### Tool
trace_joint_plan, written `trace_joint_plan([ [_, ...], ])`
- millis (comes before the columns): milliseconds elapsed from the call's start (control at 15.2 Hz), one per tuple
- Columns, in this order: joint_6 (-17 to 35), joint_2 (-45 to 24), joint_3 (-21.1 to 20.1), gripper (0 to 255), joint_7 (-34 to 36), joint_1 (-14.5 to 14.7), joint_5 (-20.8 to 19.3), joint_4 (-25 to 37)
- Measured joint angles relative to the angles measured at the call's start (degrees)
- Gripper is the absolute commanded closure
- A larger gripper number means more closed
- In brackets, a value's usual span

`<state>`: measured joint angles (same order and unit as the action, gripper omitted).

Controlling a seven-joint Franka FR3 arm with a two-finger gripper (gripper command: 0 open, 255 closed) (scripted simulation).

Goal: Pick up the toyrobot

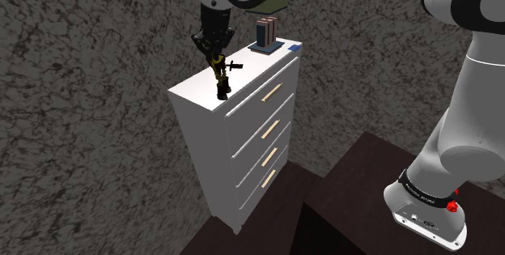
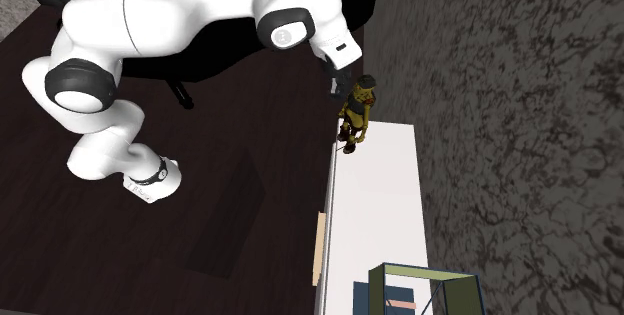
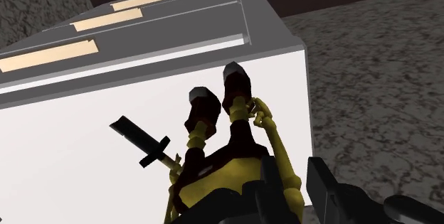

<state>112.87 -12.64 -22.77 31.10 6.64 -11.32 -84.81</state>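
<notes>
Closest to the lens in the wrist view, the black fingers (image 3: 324, 190) of the gripper (image 3: 295, 181) come up beside the toy robot (image 3: 228, 166), whose yellow and dark red torso is partly covered by them. One thin yellow arm of the figure lies between the two dark finger shapes. We read the gripper (image 1: 214, 44) as closed around the figure's head and upper body, coming down on it from above. The toy robot (image 1: 221, 74) is upright, leaning a little, with a small black sword (image 3: 142, 143) sticking out to one side. Its dark feet are over the white top of the chest of drawers (image 1: 243, 136), close to the corner where the drawer-front edge meets the short end edge. We cannot tell whether the feet touch the top or hang just above it. In the second exterior view the toy robot (image 2: 357, 113) sits just inside that same corner of the chest of drawers (image 2: 385, 213), with the gripper (image 2: 345, 81) at its head. Pale handles (image 1: 271, 124) run down the drawer fronts. At the opposite end of the top stands a small rack of books (image 1: 265, 33). The white arm (image 1: 461, 124) rises from the dark stand (image 1: 364, 205), and a speckled grey wall (image 1: 81, 91) lies behind the chest.
</notes>
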Motion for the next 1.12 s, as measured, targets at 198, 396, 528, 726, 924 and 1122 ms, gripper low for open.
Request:
trace_joint_plan([
  [198, -0.41, -0.12, 0.00, 255, -0.01, 0.05, -0.03, 0.45],
  [396, -2.48, -0.59, -0.04, 255, -0.18, 0.26, -0.13, 2.91],
  [528, -4.09, -0.92, -0.10, 255, -0.27, 0.47, -0.22, 4.83],
  [726, -6.86, -1.66, -0.20, 255, -0.34, 0.92, -0.49, 8.29],
  [924, -9.56, -2.49, -0.26, 255, -0.49, 1.37, -0.80, 11.77],
  [1122, -12.39, -3.63, -0.29, 255, -0.70, 1.90, -1.23, 15.69],
])
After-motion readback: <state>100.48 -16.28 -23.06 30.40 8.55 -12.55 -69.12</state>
